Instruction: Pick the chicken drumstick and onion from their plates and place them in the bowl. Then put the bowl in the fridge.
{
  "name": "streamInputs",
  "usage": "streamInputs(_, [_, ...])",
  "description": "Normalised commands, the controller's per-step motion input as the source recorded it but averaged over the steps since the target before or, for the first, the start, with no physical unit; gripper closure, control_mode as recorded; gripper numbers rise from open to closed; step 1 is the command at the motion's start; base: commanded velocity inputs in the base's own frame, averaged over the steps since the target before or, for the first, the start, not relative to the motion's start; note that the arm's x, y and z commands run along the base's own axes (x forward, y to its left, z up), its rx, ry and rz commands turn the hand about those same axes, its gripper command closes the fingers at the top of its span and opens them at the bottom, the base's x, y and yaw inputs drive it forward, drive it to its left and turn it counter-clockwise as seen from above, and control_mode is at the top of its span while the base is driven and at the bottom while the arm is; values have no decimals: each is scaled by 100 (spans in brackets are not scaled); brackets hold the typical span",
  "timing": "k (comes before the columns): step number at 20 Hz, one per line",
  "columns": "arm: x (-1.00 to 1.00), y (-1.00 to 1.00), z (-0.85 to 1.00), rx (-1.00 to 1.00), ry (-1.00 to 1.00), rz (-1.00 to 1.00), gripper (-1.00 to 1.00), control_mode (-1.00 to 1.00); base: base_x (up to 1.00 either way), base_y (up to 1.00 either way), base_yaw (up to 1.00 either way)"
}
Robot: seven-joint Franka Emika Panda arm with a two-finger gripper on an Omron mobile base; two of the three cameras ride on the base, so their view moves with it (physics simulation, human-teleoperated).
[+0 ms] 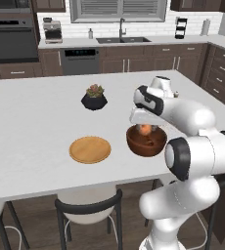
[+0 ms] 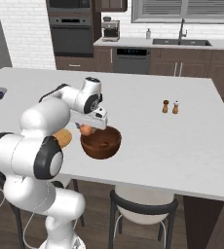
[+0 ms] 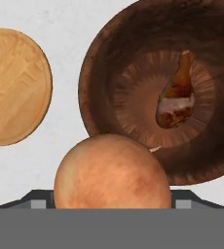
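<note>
Nearest to the hand camera, the onion (image 3: 112, 172) is seen big and round, sitting btw. the gripper (image 3: 112, 200) tips; the jaws are spread wide around it, and since the ball hangs above the counter (image 1: 36, 112) with nothing under it, it is judged to be grasped. In the base views the onion (image 1: 145, 129) is held just under the hand, over the near-left rim of the bowl (image 1: 146, 141), not yet over its centre. Behind it in the hand view the bowl (image 3: 133, 63) is open, and the chicken drumstick (image 3: 176, 97) is already lying inside, on the bottom. So the drumstick part is judged as done, and the step in hand is the carrying of the onion to the bowl. For the next move, the hand should be shifted a little more over the bowl's middle, lowered somewhat, and then the jaws released, so the round onion is dropped in and is not rolled off the rim. Beside the bowl the wooden plate (image 1: 90, 149) is left bare. Farther on the counter a black pot with a succulent (image 1: 94, 97) stands, and salt & pepper shakers (image 2: 170, 106) are well apart to the other side. The fridge step is still to be done afterwards.
</note>
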Motion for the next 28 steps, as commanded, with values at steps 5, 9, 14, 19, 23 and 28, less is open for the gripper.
streamInputs(5, [6,-67,-11,-2,4,-1,100,-100,0,0,0])
streamInputs(9, [18,-48,-17,-2,3,-4,100,-100,0,0,0])
streamInputs(14, [26,0,-33,-6,1,-8,100,-100,0,0,0])
streamInputs(19, [16,0,-41,-6,0,-3,100,-100,0,0,0])
streamInputs(23, [0,1,-38,-4,0,0,100,-100,0,0,0])
streamInputs(28, [0,16,-26,-4,0,0,100,-100,0,0,0])
